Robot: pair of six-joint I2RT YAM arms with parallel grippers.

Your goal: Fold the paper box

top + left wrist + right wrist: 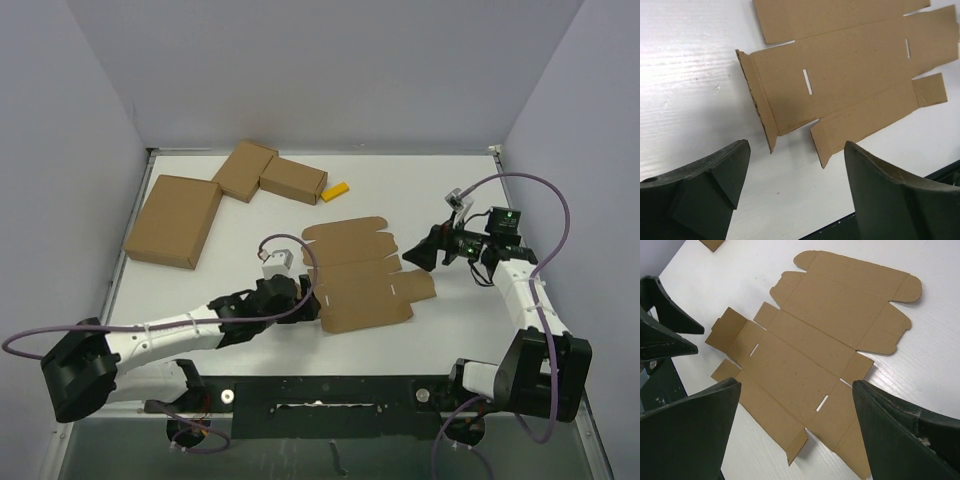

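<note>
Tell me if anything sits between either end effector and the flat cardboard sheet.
Nothing visible does. The left end effector stands open just off the cardboard sheet's left flap, only bare table between them. The right end effector, also open, faces the sheet's right side with nothing in the gap.

Bright, even light comes from above. The white tabletop [450,330] carries a pale glare in the left wrist view. The paper box [850,65] throws only thin, soft shadows along its edges. Its cardboard surface looks sharp.
</note>
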